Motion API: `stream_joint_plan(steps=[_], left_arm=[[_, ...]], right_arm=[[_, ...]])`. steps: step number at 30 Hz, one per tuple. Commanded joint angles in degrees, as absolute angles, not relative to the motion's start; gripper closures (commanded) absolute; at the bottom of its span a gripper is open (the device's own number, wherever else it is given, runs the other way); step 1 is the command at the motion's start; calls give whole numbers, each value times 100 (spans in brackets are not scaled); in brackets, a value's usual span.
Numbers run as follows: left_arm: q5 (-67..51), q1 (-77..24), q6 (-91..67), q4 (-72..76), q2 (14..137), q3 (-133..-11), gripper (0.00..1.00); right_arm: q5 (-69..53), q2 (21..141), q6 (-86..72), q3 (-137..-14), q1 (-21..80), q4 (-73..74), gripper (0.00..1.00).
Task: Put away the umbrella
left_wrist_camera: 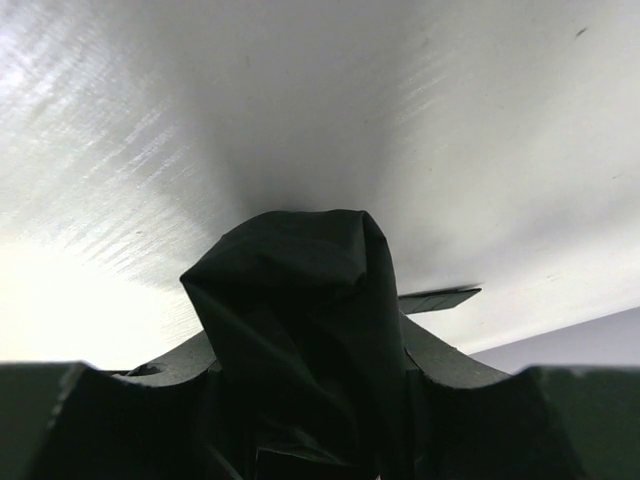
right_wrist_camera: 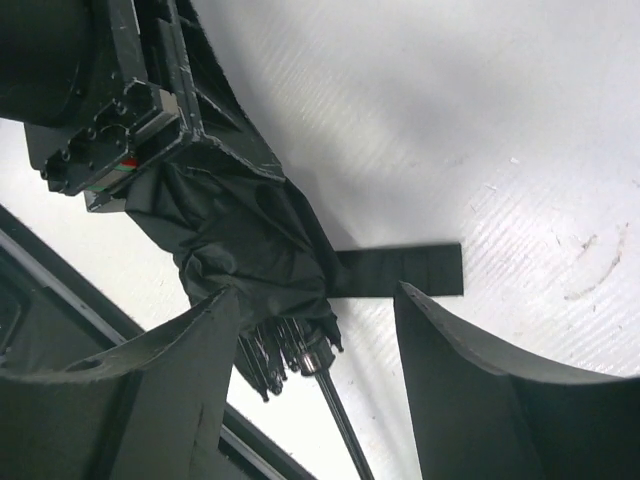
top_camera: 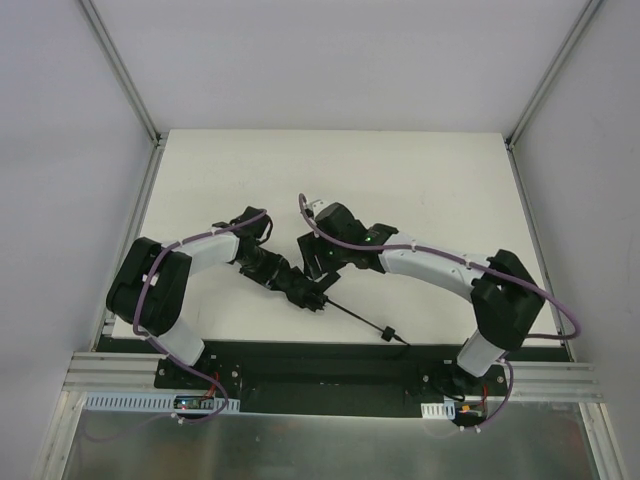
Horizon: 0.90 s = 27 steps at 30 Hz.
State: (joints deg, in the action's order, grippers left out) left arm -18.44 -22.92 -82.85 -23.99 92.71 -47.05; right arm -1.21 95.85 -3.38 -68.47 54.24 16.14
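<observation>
The umbrella [top_camera: 292,284] is a bunched black fabric bundle lying over the table's near middle. Its thin shaft [top_camera: 355,317] runs down-right to the small knob handle [top_camera: 388,333]. My left gripper [top_camera: 264,266] is shut on the fabric end, and the wrist view shows the folded cloth [left_wrist_camera: 295,310] filling the space between the fingers [left_wrist_camera: 455,365]. My right gripper [right_wrist_camera: 320,375] stands open around the rib tips and shaft [right_wrist_camera: 345,425], with its left finger [right_wrist_camera: 170,385] close against the fabric [right_wrist_camera: 240,230]. The closing strap [right_wrist_camera: 400,270] lies flat on the table.
A black mounting rail [top_camera: 300,352] runs along the near table edge, just below the knob. Aluminium frame posts [top_camera: 120,70] rise at the table's far corners. White walls close in the left and right sides.
</observation>
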Motion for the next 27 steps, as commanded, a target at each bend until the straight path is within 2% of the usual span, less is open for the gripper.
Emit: stream_joint_plan(steps=[1,6,13,23,27], left_arm=[[-1600,-2259,-8297,-2698,9000,-4825,100],[-1705,-2171,-8332,-2524,8921,-4834,100],[-1828,-1960,-8569,-1723,8236,-4579,100],[-2092,-1828,-9078,-1652,7964,-4842,100],[-2232,-1670,-9202,-1652,7691,-5263,100]], right_arm=[[-562,9088,-878,-6645,5291,1688,35],[-975,9009,-1388,-6381,5273,1407,34],[-844,8684,-1345,-6390,5116,1564,32],[-862,8535,-1169,-7144,5010,2081,32],[-1274,7781,-2546,-7173,3993,2479,31]])
